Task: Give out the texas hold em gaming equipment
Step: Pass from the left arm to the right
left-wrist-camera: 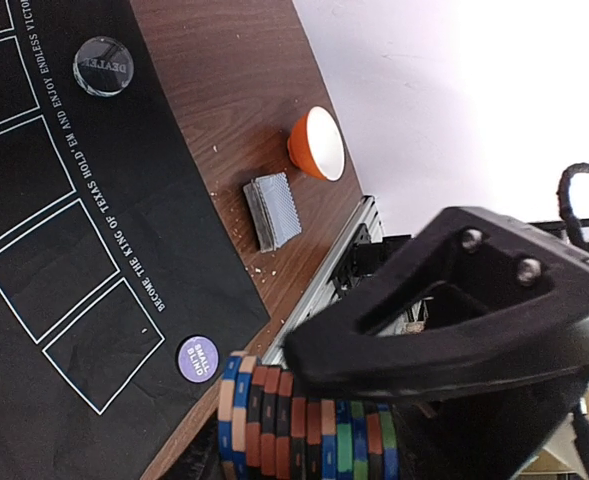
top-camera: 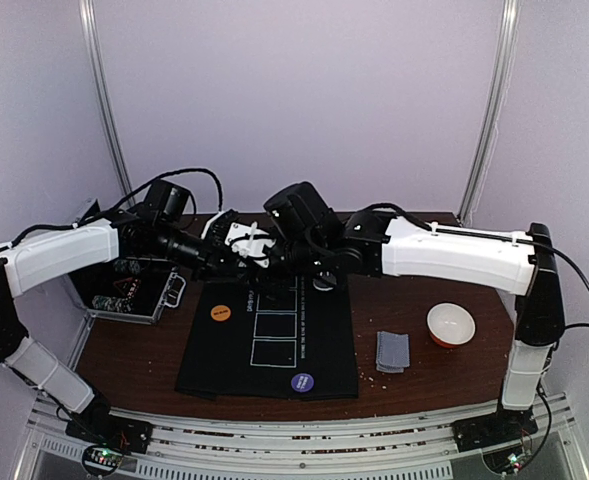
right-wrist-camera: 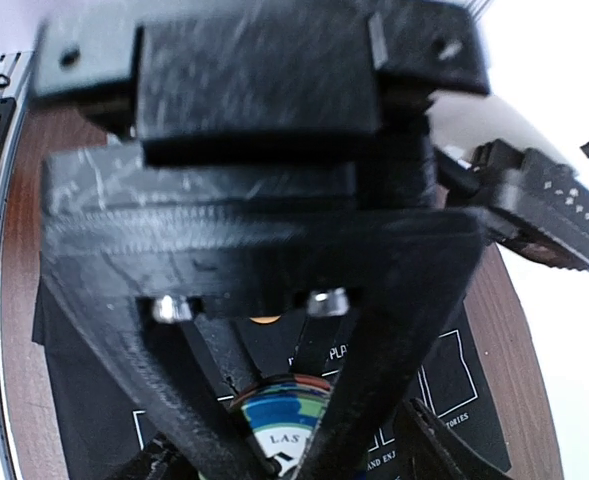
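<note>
Step in hand: taking poker chips off a held stack, above the far edge of the black playing mat (top-camera: 224,350).

- The left gripper (top-camera: 224,252) is clenched on a stack of poker chips (left-wrist-camera: 304,425), held sideways in the air. Its edges are striped orange, blue, green and black.
- The right gripper (right-wrist-camera: 274,432) straddles one end chip (right-wrist-camera: 279,408), a finger on either side. The close, blurred wrist view does not show whether the jaws have bitten, so I cannot tell whether that chip is gripped.
- The deck of cards (top-camera: 392,350) lies face down on the table (top-camera: 424,385), just beside the mat's right edge. The white bowl (top-camera: 450,323) stands nearer the table's right edge.
- An open case (top-camera: 124,290) sits at the table's left edge.

Next move, in my judgement: the right jaws must seat firmly on the end chip alone. They then draw it straight off while the left holds steady, or neighbouring chips may spill.

Legible writing:
- Mat border: "BECOME THE KING OF TEXAS HOLD'EM AND ENJOY ENDLESS VICTOR…".
- Clear disc (left-wrist-camera: 103,65): "DEALER".
- Purple disc (left-wrist-camera: 197,358), at the mat's near edge: "SMALL BLIND".
- End chip: "LAS".
- The orange disc (top-camera: 220,312) is unreadable.
</note>
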